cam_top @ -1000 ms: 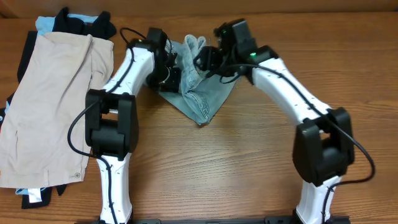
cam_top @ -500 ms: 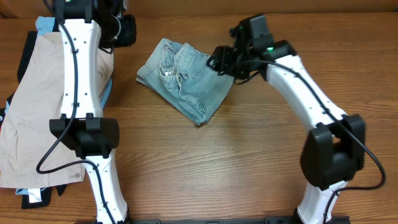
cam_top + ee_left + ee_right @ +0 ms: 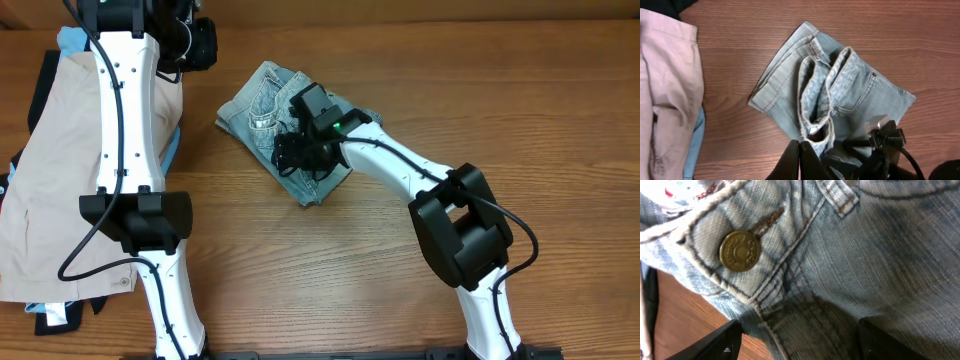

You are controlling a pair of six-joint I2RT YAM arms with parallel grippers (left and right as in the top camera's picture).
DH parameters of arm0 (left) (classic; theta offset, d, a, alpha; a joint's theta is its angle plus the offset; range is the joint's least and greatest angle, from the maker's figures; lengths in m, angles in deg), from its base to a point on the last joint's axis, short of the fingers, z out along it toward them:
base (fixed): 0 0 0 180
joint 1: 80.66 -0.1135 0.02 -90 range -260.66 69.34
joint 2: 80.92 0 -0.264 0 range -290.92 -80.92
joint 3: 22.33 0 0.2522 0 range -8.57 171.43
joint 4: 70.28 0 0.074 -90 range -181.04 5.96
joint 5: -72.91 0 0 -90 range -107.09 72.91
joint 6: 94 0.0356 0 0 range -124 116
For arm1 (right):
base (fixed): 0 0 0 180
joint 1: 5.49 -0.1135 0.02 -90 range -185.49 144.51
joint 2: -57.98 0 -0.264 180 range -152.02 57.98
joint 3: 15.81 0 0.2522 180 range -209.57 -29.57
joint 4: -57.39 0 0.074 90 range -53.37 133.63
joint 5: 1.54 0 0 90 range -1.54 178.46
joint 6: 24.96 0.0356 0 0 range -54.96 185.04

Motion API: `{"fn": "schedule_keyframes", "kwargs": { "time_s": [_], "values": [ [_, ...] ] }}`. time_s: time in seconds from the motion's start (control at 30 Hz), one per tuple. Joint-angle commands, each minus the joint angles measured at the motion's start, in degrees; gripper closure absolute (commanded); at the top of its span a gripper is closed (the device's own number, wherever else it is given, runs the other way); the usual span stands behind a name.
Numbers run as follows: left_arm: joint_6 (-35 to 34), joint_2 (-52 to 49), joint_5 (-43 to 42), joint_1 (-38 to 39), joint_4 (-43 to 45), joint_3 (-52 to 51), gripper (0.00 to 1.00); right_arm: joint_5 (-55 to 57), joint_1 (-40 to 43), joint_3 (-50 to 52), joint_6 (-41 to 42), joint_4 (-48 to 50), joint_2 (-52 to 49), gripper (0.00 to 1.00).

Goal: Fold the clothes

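We find the denim shorts (image 3: 262,100) bunched on the table (image 3: 400,300), right of the beige shorts (image 3: 80,160). The right gripper (image 3: 288,155) stoops onto them, fingers (image 3: 715,342) spread; the left gripper (image 3: 798,150), raised high, shows fingers pressed together.

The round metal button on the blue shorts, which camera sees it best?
The right wrist view: the button sits big and sharp on the denim shorts. The overhead and left wrist views show the shorts, but no button is visible.
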Motion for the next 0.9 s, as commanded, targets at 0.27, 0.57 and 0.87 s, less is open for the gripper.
{"fn": "schedule_keyframes", "kwargs": {
  "time_s": [0.27,0.57,0.87],
  "values": [
    [1.14,0.83,2.21,0.39,-0.59,0.72,0.96,3.23,9.27,-4.72,4.33,-12.9,-3.41,0.18],
    [0.68,0.83,2.12,0.81,-0.76,0.72,0.96,12.0,26.47,-6.01,1.25,-25.24,-3.39,0.13],
    [0.7,0.83,2.21,2.21,-0.59,0.72,0.96,3.04,44.81,-7.78,-4.94,-25.16,-3.04,0.12]
  ]
}}
